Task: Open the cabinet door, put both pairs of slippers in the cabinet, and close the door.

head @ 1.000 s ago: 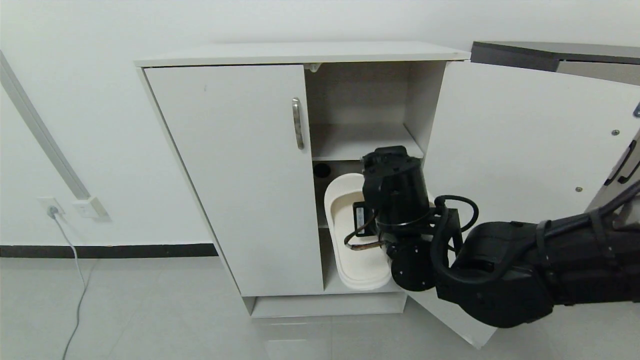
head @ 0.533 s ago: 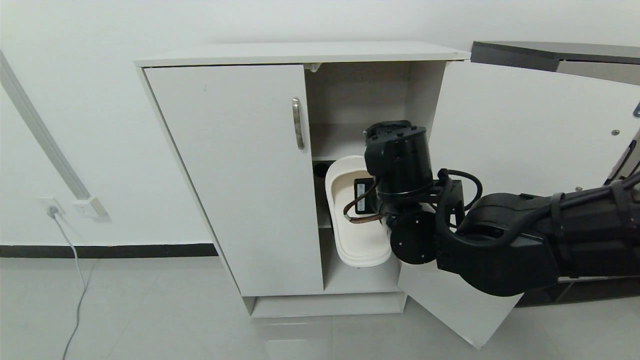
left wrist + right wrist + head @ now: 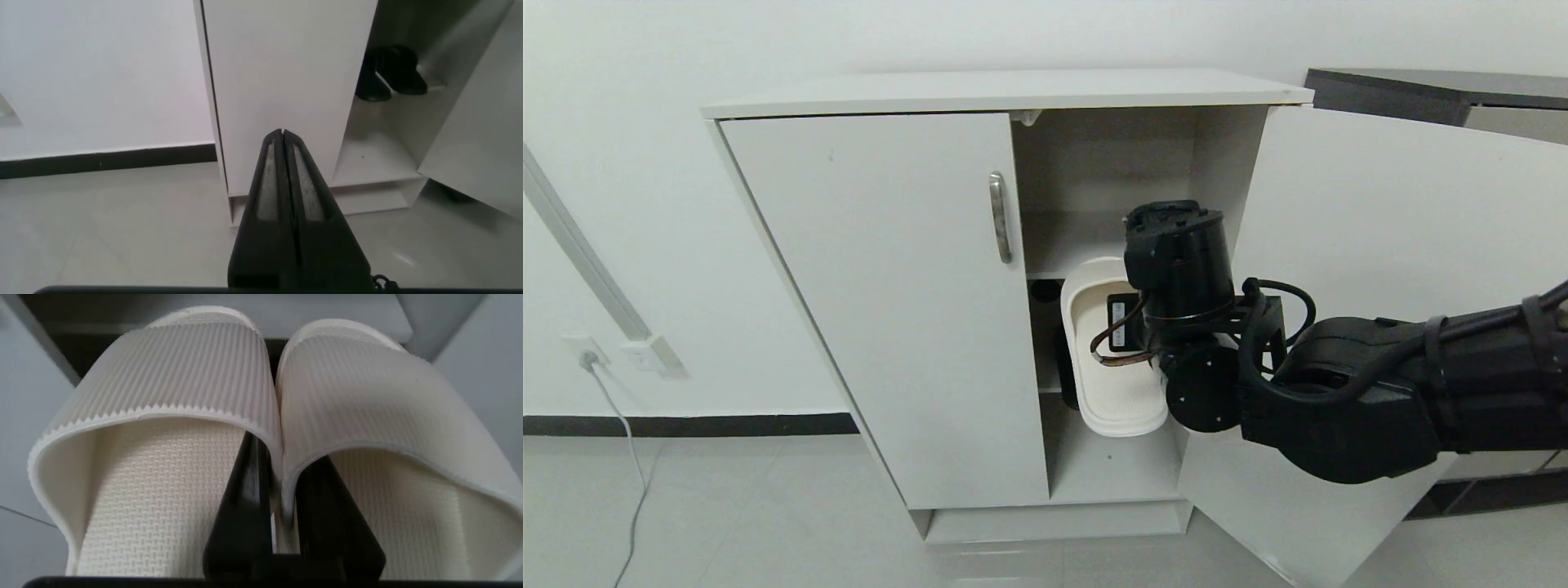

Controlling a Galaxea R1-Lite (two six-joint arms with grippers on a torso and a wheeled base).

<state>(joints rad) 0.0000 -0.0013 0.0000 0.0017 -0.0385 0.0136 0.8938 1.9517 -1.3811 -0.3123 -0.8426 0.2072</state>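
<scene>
— Where are our cream slippers point(image 3: 1111, 392)?
— Our right gripper point(image 3: 276, 498) clamps the pair by its inner edges, at the cabinet's point(image 3: 1005, 86) open right half.
— And our left gripper point(image 3: 282, 143)?
— Fingers together, empty.

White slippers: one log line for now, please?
right end effector shut on white slippers | at open cabinet | black slippers inside

Right arm point(image 3: 1339, 408) extended forward, right gripper point(image 3: 274, 505) fingers clamped on white slippers point(image 3: 163, 416); left gripper point(image 3: 282, 145) fingers pressed together.
</scene>
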